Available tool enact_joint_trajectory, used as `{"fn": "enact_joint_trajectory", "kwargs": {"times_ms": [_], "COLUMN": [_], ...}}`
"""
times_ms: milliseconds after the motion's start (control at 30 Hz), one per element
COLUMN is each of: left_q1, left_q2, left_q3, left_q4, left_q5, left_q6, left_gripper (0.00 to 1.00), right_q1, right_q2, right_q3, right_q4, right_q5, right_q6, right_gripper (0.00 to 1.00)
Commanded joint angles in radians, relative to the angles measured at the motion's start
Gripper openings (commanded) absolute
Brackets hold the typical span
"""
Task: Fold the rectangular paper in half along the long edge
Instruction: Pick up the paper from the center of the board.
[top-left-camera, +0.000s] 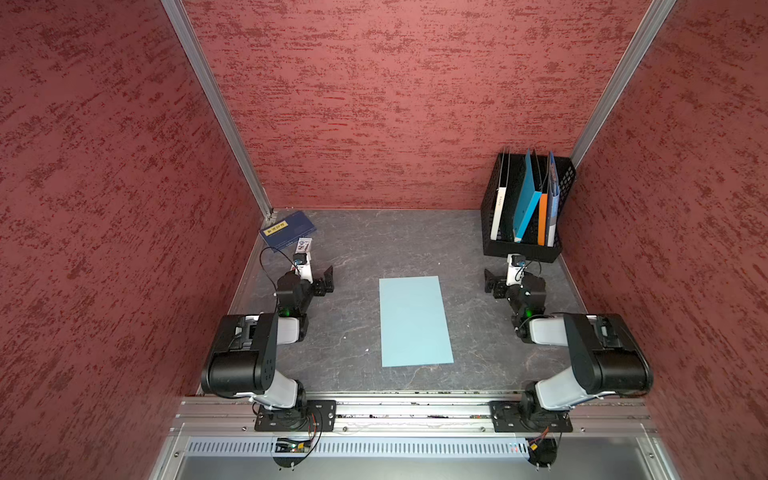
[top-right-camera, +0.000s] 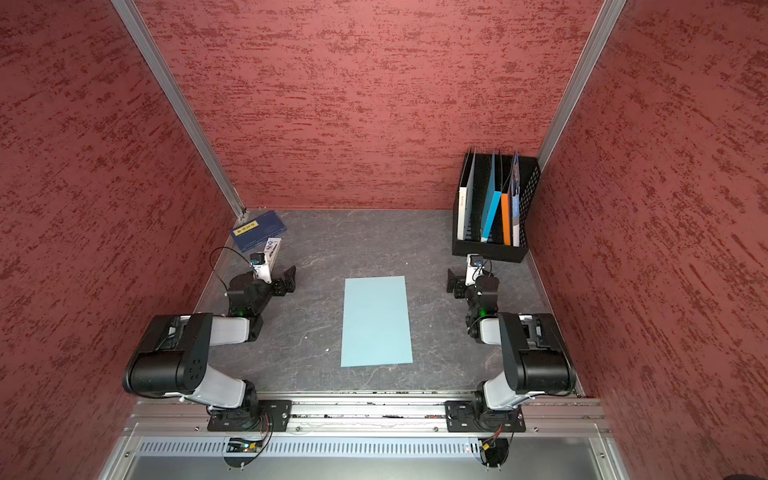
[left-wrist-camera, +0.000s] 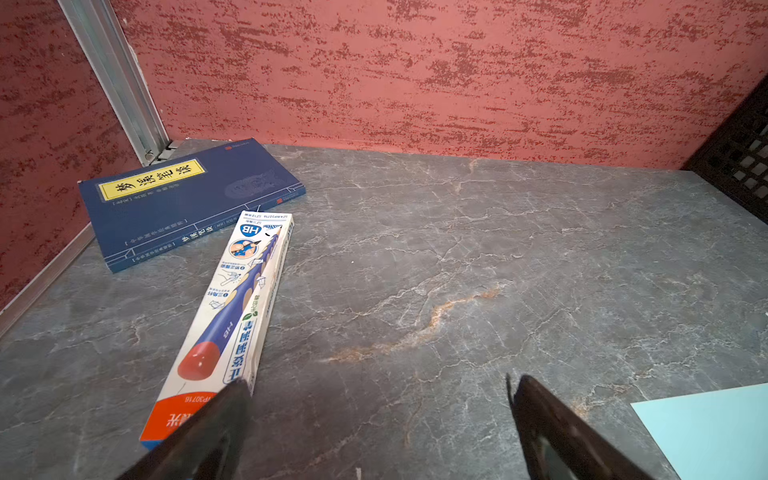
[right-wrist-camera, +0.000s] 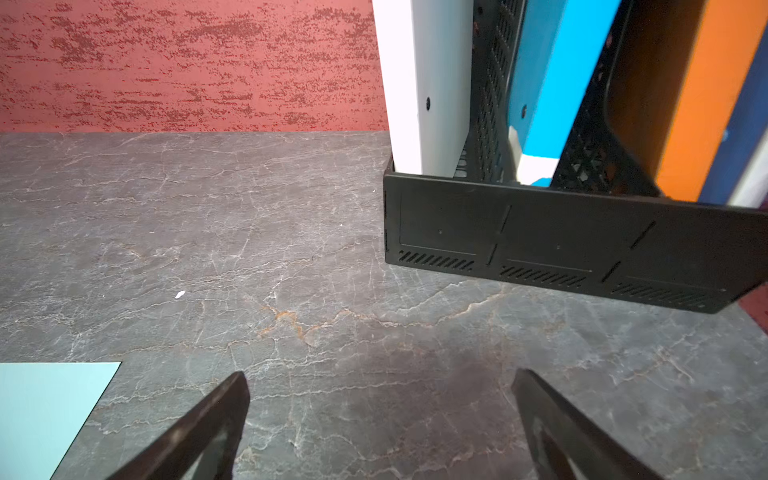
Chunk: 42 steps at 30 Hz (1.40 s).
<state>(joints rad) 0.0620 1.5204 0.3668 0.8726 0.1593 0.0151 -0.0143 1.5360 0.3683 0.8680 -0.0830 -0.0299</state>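
So the thin pale sky-blue rectangular paper is lying flat on the grey marble-look tabletop, pretty much in the middle, with its long edges running away from the robot's base and its short edges facing the front rail and the back wall. The 2 arms are sitting on either side of it, well apart from the sheet. The left gripper is hanging low with its black fingers spread wide, and its wrist view is showing bare tabletop between them, plus just a corner of the paper. 1 of those fingers is overlapping the orange end of a long white cardboard pencil box, but I can't tell if it's touching. Beyond the box, a dark navy book with a yellow label is lying flat in the far left corner. The right gripper is also gaping wide over bare table, with a paper corner showing off to its side. Just past it, a black mesh file rack is standing in the far right corner, holding a white book, a bright blue folder and an orange book upright or leaning.
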Motion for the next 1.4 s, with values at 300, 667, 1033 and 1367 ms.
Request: {"fn": "enact_joint_trajectory", "kwargs": {"times_ms": [300,667,1033,1367], "left_q1": [0.007,0.007,-0.258,-0.585], "left_q2": [0.007,0.006,-0.488,-0.619], "left_q3": [0.017,0.017,0.222,0.519], "left_q4": [0.014,0.014,-0.641,-1.451], "left_q5": [0.013,0.015,-0.246,-0.785], "left_q6": [-0.002,-0.004,-0.151,-0.547], "left_gripper": [1.0,1.0,1.0,1.0], "right_q1": [0.007,0.007,0.028,0.033], "right_q2": [0.007,0.007,-0.578,-0.737], "right_q3": [0.026,0.026,0.225,0.502], "right_q4": [0.029,0.028,-0.793,-1.501], "right_q5": [-0.005,-0.005,0.099,0.222], "right_q6": [0.012,0.012,0.334,0.645], "right_gripper": [0.99,0.99,0.99,0.99]}}
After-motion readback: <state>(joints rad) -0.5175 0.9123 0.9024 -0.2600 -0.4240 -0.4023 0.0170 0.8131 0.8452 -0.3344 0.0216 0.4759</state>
